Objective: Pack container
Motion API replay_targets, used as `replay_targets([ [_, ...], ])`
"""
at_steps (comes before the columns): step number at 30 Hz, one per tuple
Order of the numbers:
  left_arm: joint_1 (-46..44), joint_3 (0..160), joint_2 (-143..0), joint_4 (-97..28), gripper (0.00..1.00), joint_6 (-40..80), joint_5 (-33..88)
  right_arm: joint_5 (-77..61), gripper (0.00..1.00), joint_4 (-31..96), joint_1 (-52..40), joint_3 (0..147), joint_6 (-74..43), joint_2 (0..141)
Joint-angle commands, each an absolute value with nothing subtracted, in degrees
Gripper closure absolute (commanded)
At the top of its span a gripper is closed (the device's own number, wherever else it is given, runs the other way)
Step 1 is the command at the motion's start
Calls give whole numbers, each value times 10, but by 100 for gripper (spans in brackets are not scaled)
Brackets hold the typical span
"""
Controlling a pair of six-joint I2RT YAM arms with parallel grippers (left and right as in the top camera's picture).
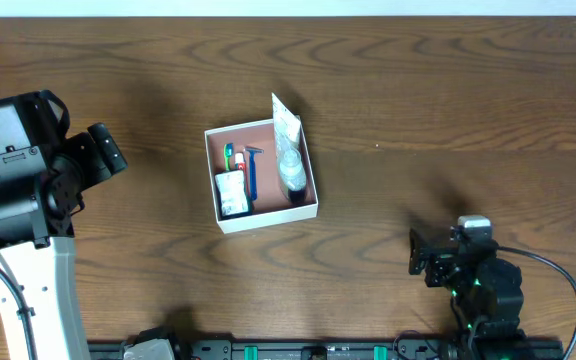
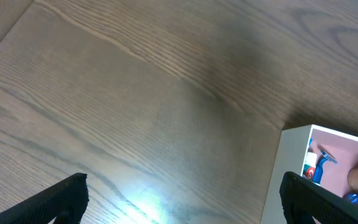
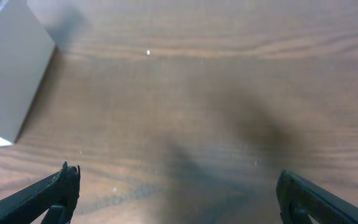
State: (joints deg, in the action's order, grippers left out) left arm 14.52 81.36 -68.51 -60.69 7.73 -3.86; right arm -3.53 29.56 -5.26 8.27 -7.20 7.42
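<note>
Looming largest in the overhead view, the white left arm rises at the left edge of the table (image 1: pixel 418 90), and its left gripper (image 1: pixel 103 160) points right toward the middle. In its own wrist view the left gripper (image 2: pixel 188 199) has its two black fingers far apart at the bottom corners of the picture, with nothing but bare wood grain and a patch of glare between them. The right gripper (image 1: pixel 423 255) sits low near the bottom right of the table, facing left. Seen from its wrist, the right gripper (image 3: pixel 179 193) is likewise spread wide and holds nothing. Beyond both, near the table's centre and well apart from either arm, the container (image 1: pixel 268 217) rests flat on the wood, with white walls and a pink-brown floor. Its near corner shows at the right edge of the left wrist view (image 2: pixel 291 162) and at the top left of the right wrist view (image 3: pixel 11 68). Inside lie a green-white packet (image 1: pixel 231 192) at the left, a blue razor (image 1: pixel 252 172) beside it and a clear bottle (image 1: pixel 291 170) along the right wall. A white sachet (image 1: pixel 286 122) stands in the far right corner, poking above the rim.
</note>
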Motion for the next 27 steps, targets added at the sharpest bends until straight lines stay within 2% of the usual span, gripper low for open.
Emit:
replay_targets([
  [1, 148, 819, -685, -608, 2, 83, -46, -41, 1, 296, -46, 81, -81, 62],
  [27, 136, 817, -661, -609, 2, 83, -46, -41, 1, 296, -46, 81, -81, 63],
])
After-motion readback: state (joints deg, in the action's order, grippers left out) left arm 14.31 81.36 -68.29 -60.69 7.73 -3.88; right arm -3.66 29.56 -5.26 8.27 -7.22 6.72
